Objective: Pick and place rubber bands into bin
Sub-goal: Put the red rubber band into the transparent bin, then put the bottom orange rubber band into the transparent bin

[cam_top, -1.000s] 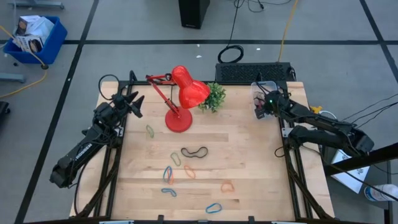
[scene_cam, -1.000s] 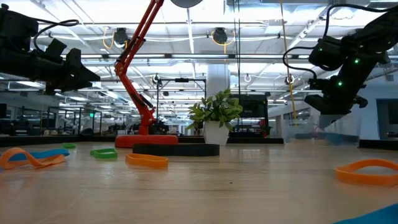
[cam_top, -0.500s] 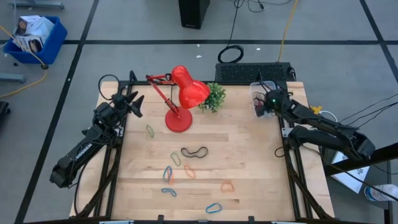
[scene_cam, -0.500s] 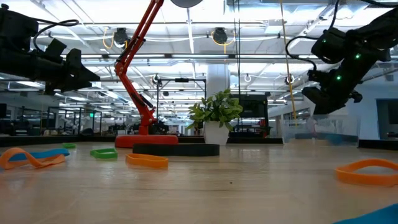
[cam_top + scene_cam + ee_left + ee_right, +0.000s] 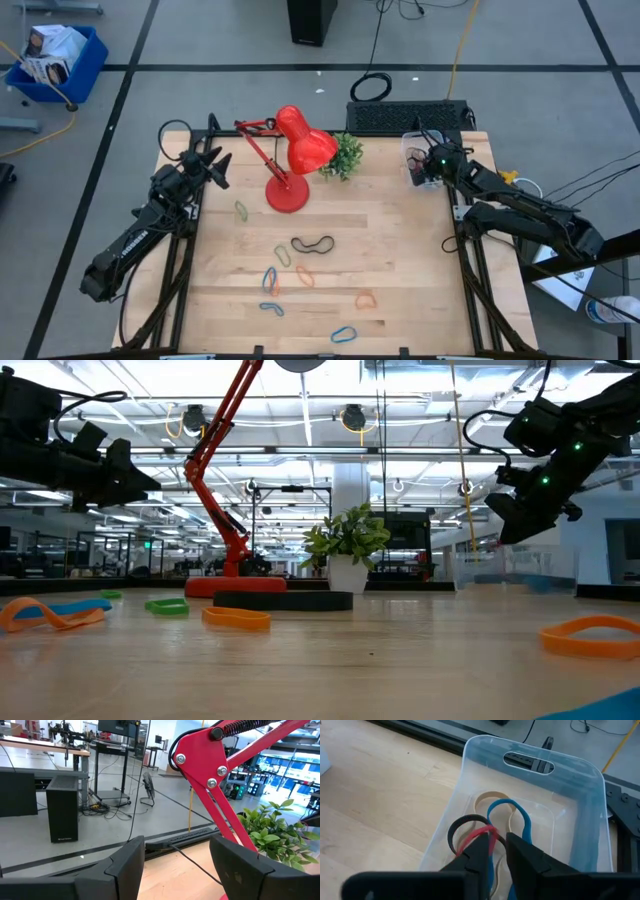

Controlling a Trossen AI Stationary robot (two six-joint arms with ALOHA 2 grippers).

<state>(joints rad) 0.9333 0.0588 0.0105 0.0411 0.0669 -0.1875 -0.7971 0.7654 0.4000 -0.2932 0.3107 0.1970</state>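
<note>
My right gripper (image 5: 497,851) hung over the bin (image 5: 420,158) at the table's far right corner, its fingers a narrow gap apart, and I could not tell whether the red band (image 5: 479,835) at their tips was pinched or already loose. Below it in the bin lay a blue band (image 5: 512,817), a tan one (image 5: 492,800) and a black one (image 5: 460,827), so part of the job was done. I judged it well short of half: the loose rubber bands (image 5: 300,275) waited on the wood, among them a black loop (image 5: 313,244) near the middle, a green one (image 5: 241,210) towards the left, orange ones (image 5: 366,299) and blue ones (image 5: 344,334) along the near side.

My left gripper (image 5: 212,165) waited in the air at the far left corner, fingers spread wide and holding nothing.

The red lamp (image 5: 290,150) and the small potted plant (image 5: 345,155) stood at the far side between my two arms. Neither blocked the line from the bands to the bin, though the lamp's base (image 5: 286,196) sat near the green band.
</note>
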